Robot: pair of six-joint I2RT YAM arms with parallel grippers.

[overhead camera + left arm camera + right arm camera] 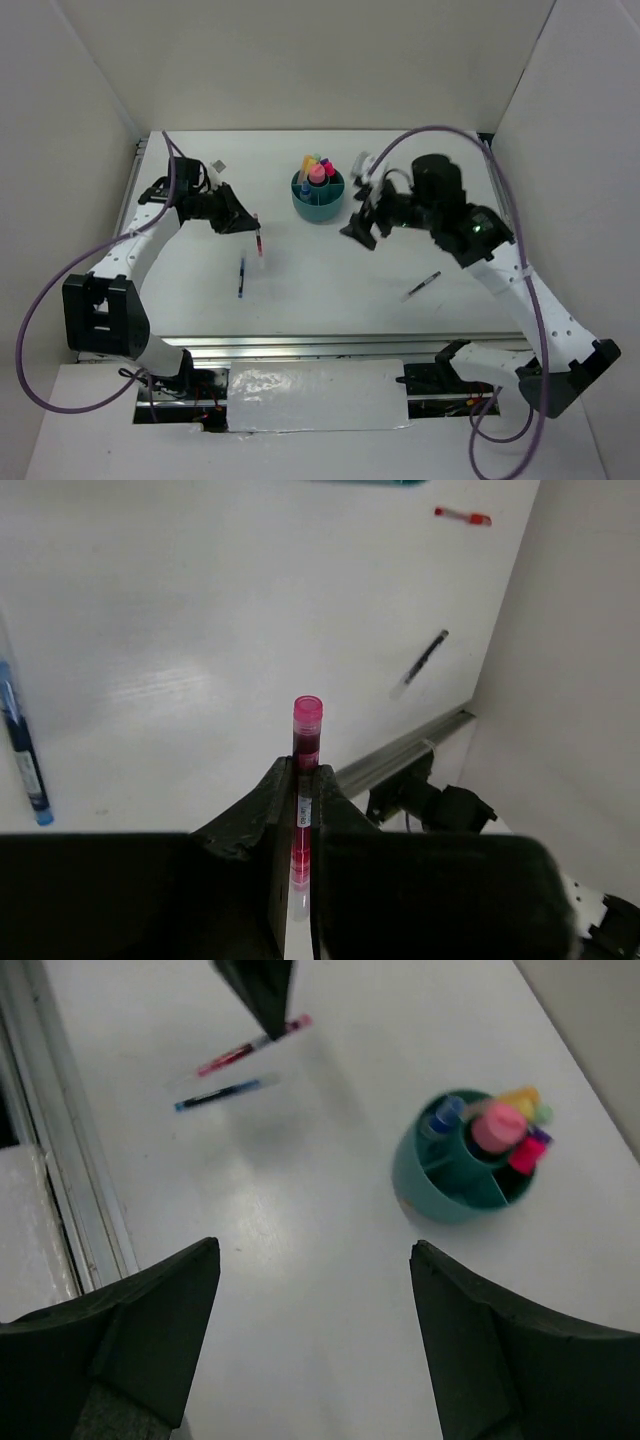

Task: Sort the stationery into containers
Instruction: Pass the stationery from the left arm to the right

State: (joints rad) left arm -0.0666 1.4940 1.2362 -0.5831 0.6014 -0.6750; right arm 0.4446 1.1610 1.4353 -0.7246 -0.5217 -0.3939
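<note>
The round teal organizer [318, 197] stands at the table's back centre with pink, yellow and orange markers and a blue-capped bottle in it; it also shows in the right wrist view [455, 1182]. My left gripper [250, 222] is left of it, shut on a thin red pen [306, 742] and holding it above the table. A blue pen [241, 276] lies just in front of that gripper. A black pen [423, 286] lies front right. Another red pen [462, 517] shows in the left wrist view. My right gripper [315, 1250] is open and empty, just right of the organizer.
A white piece behind the right gripper is part of my right arm. A small grey piece [219, 165] at the back left is part of my left arm. White walls close in both sides. A metal rail [320, 345] runs along the table's front edge.
</note>
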